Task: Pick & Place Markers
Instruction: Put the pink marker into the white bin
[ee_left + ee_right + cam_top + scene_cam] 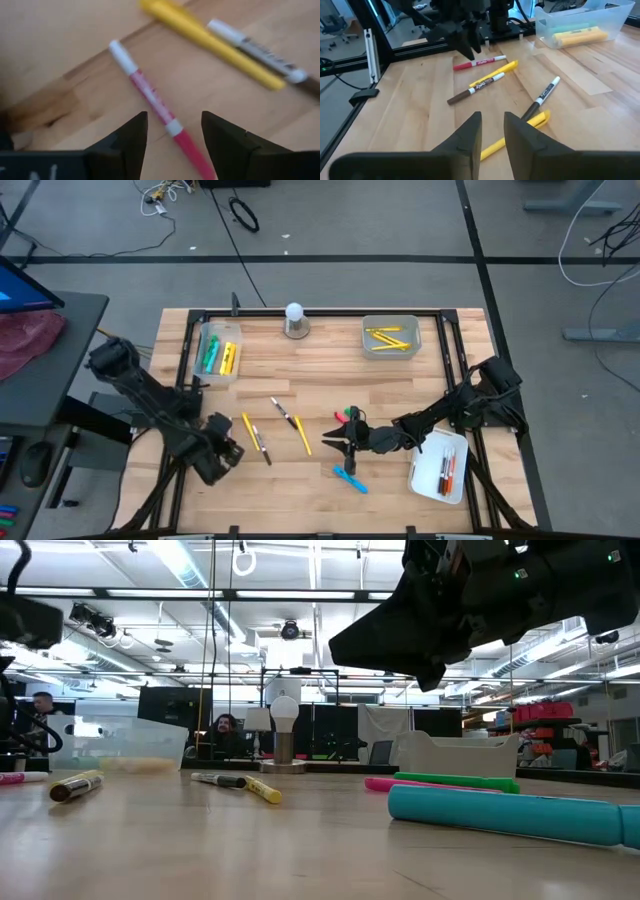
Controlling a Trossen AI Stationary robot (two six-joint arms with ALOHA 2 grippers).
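1. Markers point(258, 437) lie scattered mid-table point(320, 375); others sit in trays point(219, 352).
2. Left gripper point(174, 131), at seven o'clock, holds its jaws apart over a red marker point(150, 97).
3. Right gripper point(492, 131), at five o'clock, has its jaws slightly apart, empty.

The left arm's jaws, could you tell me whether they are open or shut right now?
Open. The left gripper hangs over a red marker on the table, a clear gap between its jaws, and the marker lies flat, not gripped.

the scene is evenly and brightly lit by ceiling strip lights point(190, 565); the nearby blue marker point(510, 815) and red marker point(160, 107) are blurred.
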